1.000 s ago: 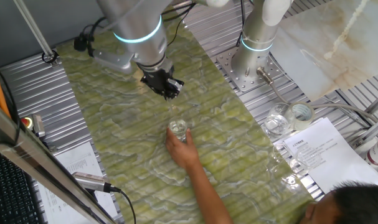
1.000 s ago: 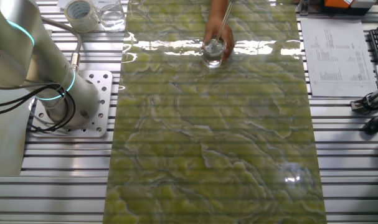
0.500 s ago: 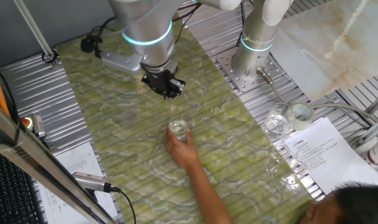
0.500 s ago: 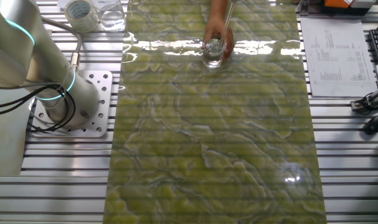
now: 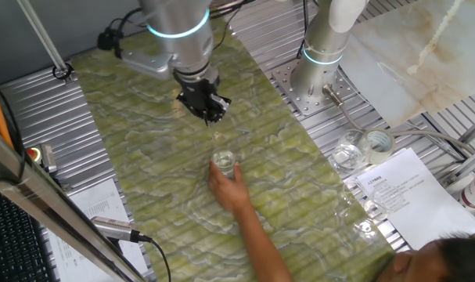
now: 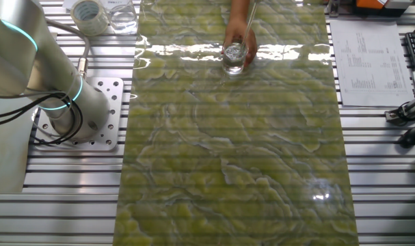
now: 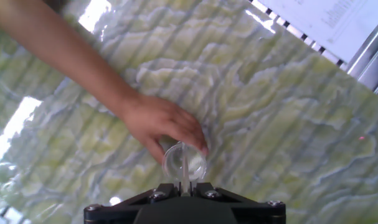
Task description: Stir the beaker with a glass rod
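Closed on the glass rod, the robot's hand hangs above the small beaker, and the rod slants down into its mouth. A person's hand touches the beaker's side on the green-patterned counter.

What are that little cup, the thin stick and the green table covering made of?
The beaker looks like clear glass: see-through, with a bright rim. The rod held in the claw seems glass too, pale and nearly invisible. The green mat looks like glossy printed plastic, perhaps vinyl, judging by its glare.
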Robot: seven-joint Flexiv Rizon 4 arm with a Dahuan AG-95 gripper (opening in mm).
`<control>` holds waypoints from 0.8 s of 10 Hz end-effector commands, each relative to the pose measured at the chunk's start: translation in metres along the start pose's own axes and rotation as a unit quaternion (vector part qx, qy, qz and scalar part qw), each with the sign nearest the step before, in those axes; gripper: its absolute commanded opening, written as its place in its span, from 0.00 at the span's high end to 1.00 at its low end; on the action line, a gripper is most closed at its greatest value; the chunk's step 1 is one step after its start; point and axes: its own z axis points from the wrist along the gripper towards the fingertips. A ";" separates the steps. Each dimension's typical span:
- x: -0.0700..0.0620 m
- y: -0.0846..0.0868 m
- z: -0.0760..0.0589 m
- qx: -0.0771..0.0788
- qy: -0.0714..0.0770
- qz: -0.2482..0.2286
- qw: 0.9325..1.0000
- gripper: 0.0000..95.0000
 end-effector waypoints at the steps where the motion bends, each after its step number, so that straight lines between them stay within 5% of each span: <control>1: -0.001 0.000 0.000 0.015 0.034 0.012 0.999 1.00; 8: 0.003 -0.004 0.003 0.022 0.004 0.034 0.999 1.00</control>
